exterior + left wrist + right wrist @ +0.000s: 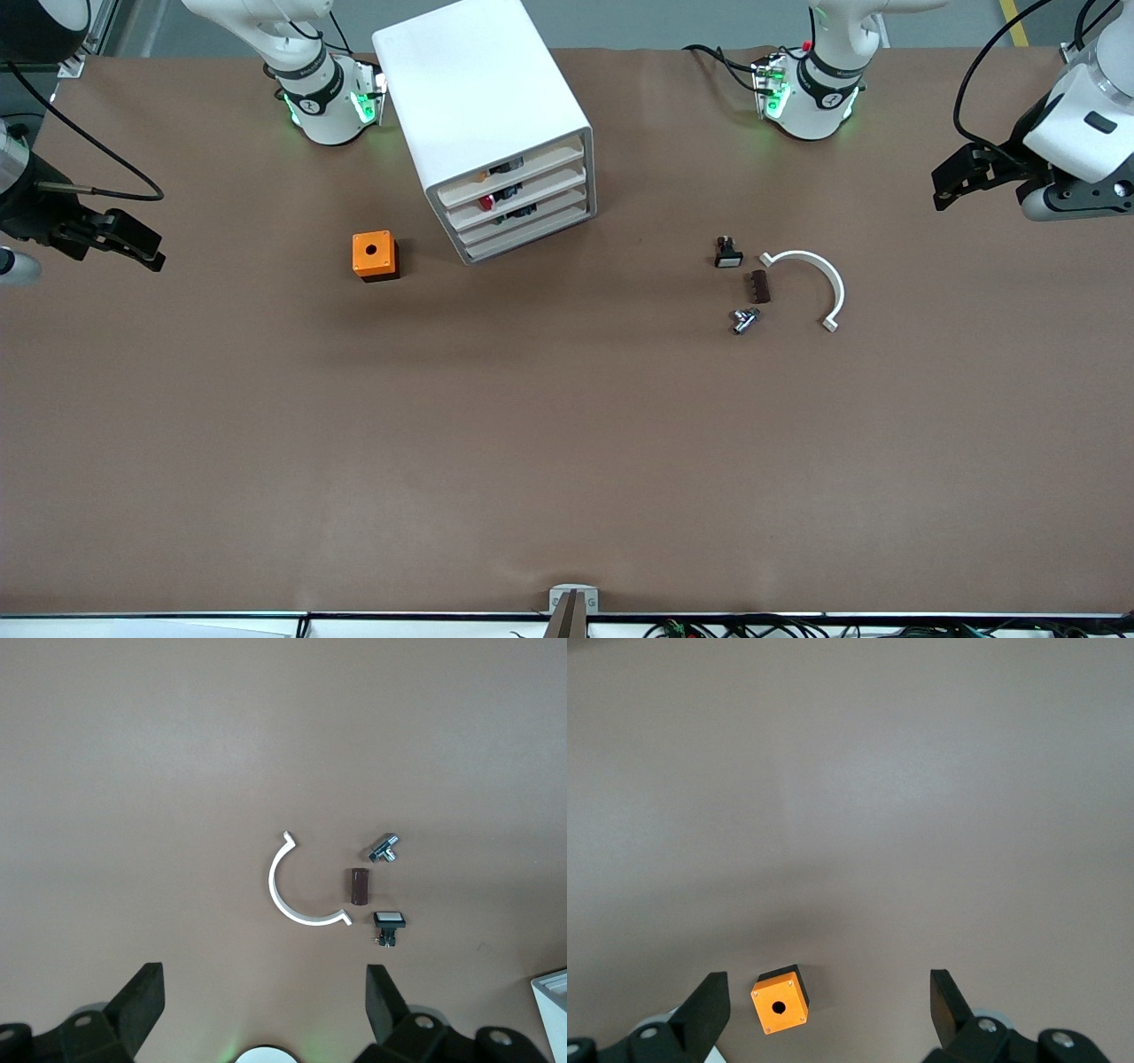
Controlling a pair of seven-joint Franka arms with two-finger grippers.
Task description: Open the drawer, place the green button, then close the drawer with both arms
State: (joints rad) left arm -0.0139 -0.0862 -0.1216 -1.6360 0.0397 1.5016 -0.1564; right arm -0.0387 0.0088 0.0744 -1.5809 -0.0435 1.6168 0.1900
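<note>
While both arms wait raised at the ends of the brown counter (567, 443), we list the following. Left claw (952, 182): over the counter's edge at the left arm's end, fingers spread wide, nothing between them. Right claw (133, 241): over the counter's edge at the right arm's end, fingers likewise wide and holding nothing. White cabinet (483, 106): stands near the right arm's base, its three drawer fronts angled toward the front camera. The drawer (524, 219), third from the top, sits pushed in flush with the others; we see a small dark item with a hint of green through the slot above its front, but we cannot tell whether that is the button. Orange cube (375, 255) with a round hole: on the counter beside the cabinet, toward the right arm's end. Toward the left arm's end, a cluster close together but apart: a black button with a flat white cap (728, 254), a small brown block (759, 287), a small metal fitting (743, 320) nearest the front camera, and a white half-ring clip (813, 283).
</note>
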